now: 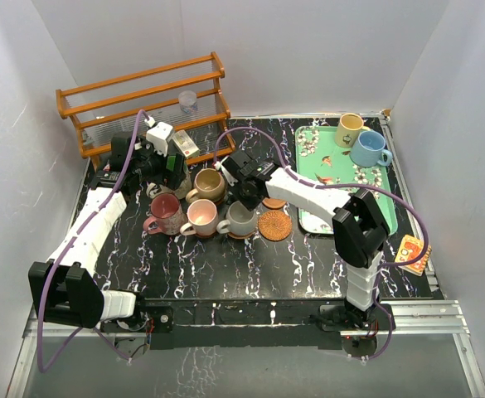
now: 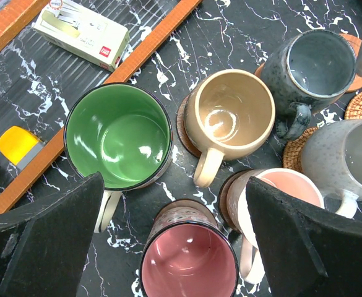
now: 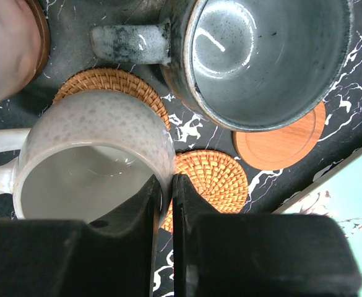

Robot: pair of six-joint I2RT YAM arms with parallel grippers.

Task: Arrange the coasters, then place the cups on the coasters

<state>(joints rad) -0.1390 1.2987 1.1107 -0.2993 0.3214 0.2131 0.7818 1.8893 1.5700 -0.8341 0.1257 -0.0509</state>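
Wicker coaster (image 3: 116, 83) under it, the pale mug (image 3: 94, 161) left of the green tray (image 1: 346, 170) is pinched by its rim in the right gripper (image 3: 167, 185); I'd release gently and rise straight, while the left gripper (image 2: 174, 182) gapes open.

Eight mugs (image 1: 366, 151), two wicker coasters (image 3: 211, 179), at least four visible wooden coasters (image 3: 283, 139), one tray (image 1: 325, 162).

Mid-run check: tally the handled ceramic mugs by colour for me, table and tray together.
Green ceramic mug: 1
Tan ceramic mug: 1
Grey-blue ceramic mug: 1
Cream-white ceramic mug: 1
Pink ceramic mug: 1
Maroon ceramic mug: 1
Yellow ceramic mug: 1
Blue ceramic mug: 1
Total: 8
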